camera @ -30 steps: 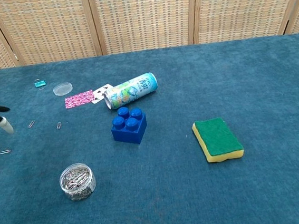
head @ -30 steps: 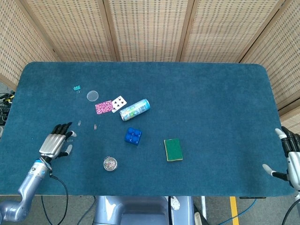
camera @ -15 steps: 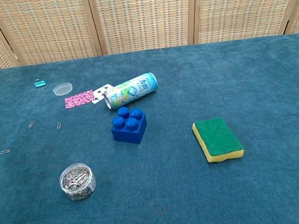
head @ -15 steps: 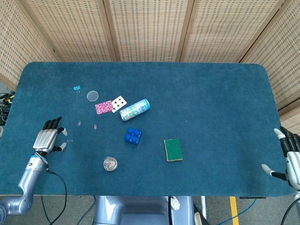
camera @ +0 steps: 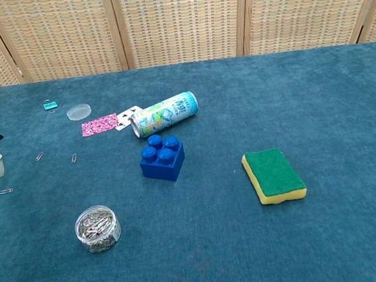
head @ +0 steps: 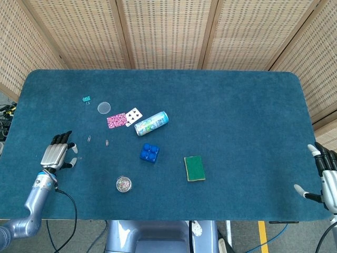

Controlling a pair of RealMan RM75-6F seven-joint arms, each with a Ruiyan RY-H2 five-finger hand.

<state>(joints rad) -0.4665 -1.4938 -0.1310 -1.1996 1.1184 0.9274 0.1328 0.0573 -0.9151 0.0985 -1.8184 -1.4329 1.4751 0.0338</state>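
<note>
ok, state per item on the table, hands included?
left hand: open, holds nothing, beside loose paper clips
right hand: open, at table edge, holds nothing
can: on its side
clip jar: upright, lidless, full
lid: off, lying flat
playing cards: one face down, one face up
sponge: green side up

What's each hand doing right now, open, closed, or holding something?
Left hand: open, fingers spread, holding nothing, above a loose metal paper clip.
Right hand: open, fingers apart, holding nothing, at the edge of the blue felt table.
</note>
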